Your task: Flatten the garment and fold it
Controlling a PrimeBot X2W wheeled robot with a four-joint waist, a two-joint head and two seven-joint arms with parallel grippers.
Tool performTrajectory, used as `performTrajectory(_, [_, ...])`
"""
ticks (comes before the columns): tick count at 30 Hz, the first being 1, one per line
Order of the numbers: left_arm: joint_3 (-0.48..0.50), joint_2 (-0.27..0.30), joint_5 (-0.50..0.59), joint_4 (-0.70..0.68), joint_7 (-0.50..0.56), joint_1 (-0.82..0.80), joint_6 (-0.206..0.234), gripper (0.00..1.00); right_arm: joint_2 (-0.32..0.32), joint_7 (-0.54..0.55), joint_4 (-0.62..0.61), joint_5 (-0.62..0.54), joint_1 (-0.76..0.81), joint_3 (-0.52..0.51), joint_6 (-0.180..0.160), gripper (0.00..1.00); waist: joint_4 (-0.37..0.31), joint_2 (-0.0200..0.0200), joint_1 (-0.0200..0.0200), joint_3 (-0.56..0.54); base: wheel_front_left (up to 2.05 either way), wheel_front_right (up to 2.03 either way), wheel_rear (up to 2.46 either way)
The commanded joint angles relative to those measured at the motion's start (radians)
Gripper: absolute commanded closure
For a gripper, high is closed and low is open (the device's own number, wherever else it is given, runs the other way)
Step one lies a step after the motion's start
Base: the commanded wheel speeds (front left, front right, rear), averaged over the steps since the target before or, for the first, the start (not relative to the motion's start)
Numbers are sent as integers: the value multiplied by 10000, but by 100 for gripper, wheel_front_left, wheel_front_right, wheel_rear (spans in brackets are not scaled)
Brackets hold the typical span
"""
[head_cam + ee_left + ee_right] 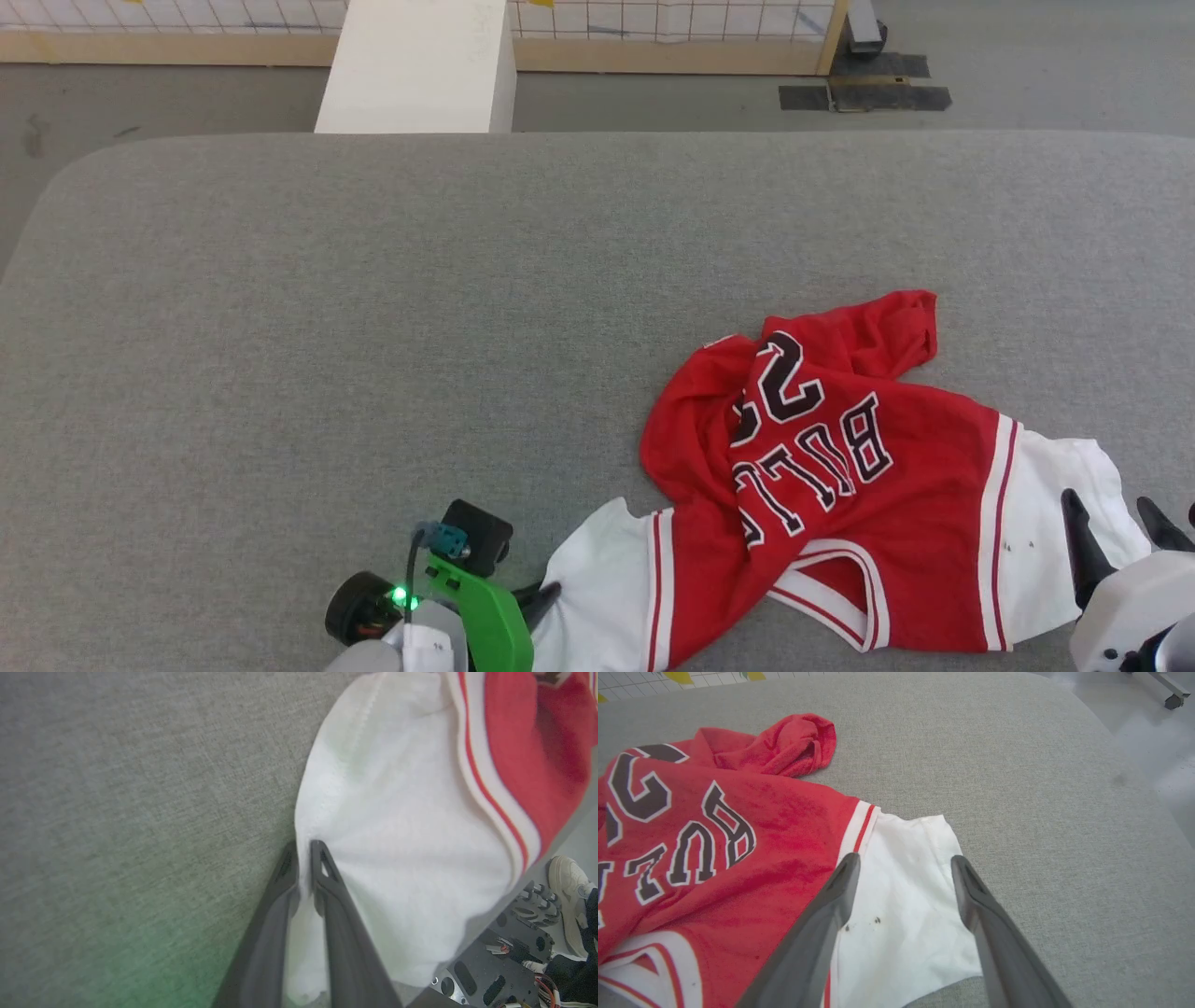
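Clamped on the garment's [934, 467] white sleeve hem with left gripper [303, 847]; right gripper [906, 861] spread wide, other sleeve lying between its fingers

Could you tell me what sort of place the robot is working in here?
Probably a robot test lab rather than a home: a wide grey fabric-covered table on a bare grey floor, fenced by a wooden-framed wire grid, with black tape patches on it.

Wide-spread right gripper [906, 859] sits over the white sleeve [908, 905] of the red garment [784, 830], gripping nothing. The garment lies rumpled on the grey padded surface [1017, 788], black white-outlined lettering to the left, a bunched red fold at the far end.
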Motion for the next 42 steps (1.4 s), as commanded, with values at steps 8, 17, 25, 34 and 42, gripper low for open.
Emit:
performTrajectory(8, [837,176,-144,475,-2280,-66,293,100,49,-31,100,-149,18,94,-17,0,213,-1,0,-670,0,0,0])
performTrajectory(17, [2442,510,-256,747,-4257,-492,1389,100,-83,127,-87,-53,148,636,-17,0,355,-1,0,-642,0,0,0])
performTrajectory(25, [2814,574,-113,1954,-4782,-1300,1851,0,-183,151,-60,102,133,1157,-17,0,212,-1,0,-221,0,0,0])
performTrajectory(34, [3479,421,741,772,-6039,-779,1937,0,-66,633,72,47,672,1039,-17,0,367,-1,0,-870,0,0,0])
performTrajectory(42, [4956,-520,2113,-2752,-6048,1478,1713,0,124,2172,204,-227,1059,605,-17,0,932,-1,0,-1171,0,0,0])
